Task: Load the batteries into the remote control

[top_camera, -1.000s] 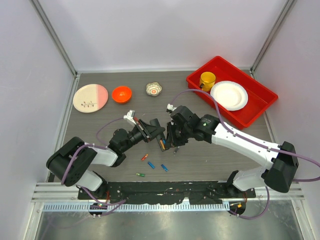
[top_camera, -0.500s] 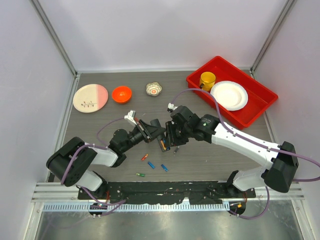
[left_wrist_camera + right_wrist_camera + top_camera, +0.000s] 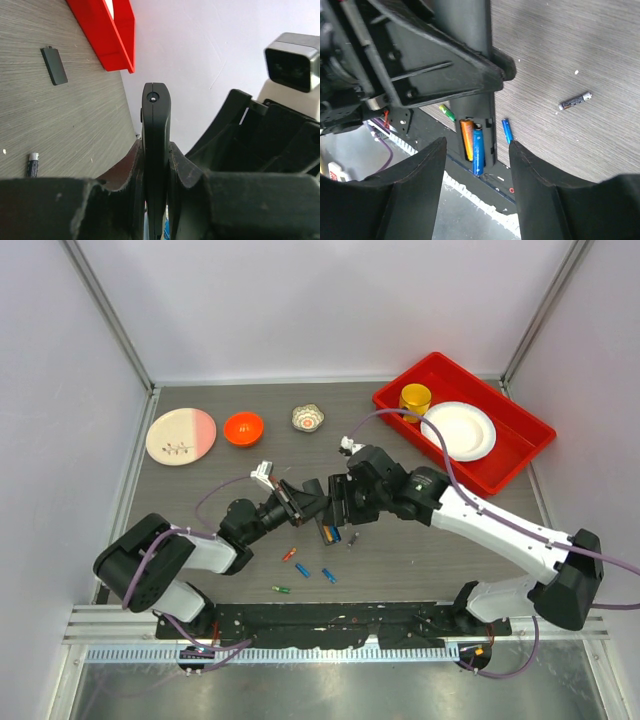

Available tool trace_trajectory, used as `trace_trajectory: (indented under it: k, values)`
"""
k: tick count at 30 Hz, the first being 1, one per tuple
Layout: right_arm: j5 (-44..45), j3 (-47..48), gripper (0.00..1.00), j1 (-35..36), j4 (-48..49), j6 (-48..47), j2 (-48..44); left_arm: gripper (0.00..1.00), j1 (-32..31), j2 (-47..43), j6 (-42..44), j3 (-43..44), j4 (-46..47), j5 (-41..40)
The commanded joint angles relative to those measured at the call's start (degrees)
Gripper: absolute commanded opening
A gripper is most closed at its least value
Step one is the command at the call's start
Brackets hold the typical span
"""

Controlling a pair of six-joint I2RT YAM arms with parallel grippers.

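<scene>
Now our left gripper [image 3: 305,502] is clamped on the remote control [image 3: 156,145], held above the table [image 3: 420,550], orange and blue batteries [image 3: 473,142] seated in it, our right gripper [image 3: 342,505] parted and empty beside it; light, stiff and slick, we judge, best pinched across its long edges.

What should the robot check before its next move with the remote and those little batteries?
1. Left gripper shut on the remote control: ok.
2. Orange battery and blue battery side by side in the recess: ok.
3. Right gripper open, holding nothing: ok.
4. Batteries the right way round: cannot tell.
5. Recess covered: not ok; a flat black piece lies on the table.
</scene>
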Motion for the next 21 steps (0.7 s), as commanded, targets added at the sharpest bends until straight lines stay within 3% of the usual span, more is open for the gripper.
trace_trajectory:
  k: [1, 5, 9, 21]
  values:
    - [1.81, 1.11, 0.59, 0.02, 4.27, 0.12, -5.96, 0.0, -0.26, 1.09, -1.34, 2.29, 15.3, 0.56]
    - [3.04, -6.09, 0.63, -0.33, 12.59, -1.72, -12.02, 0.0, -0.26, 1.71, -2.92, 3.43, 15.3, 1.09]
    - [-0.63, -17.94, 0.76, -1.82, 22.36, -2.86, -19.77, 0.0, -0.26, 2.94, -6.43, 4.58, 15.3, 2.84]
    - [-6.62, -38.79, 0.79, -3.85, 44.78, -1.81, -35.86, 0.0, -0.17, 4.96, -9.86, 7.48, 15.3, 8.65]
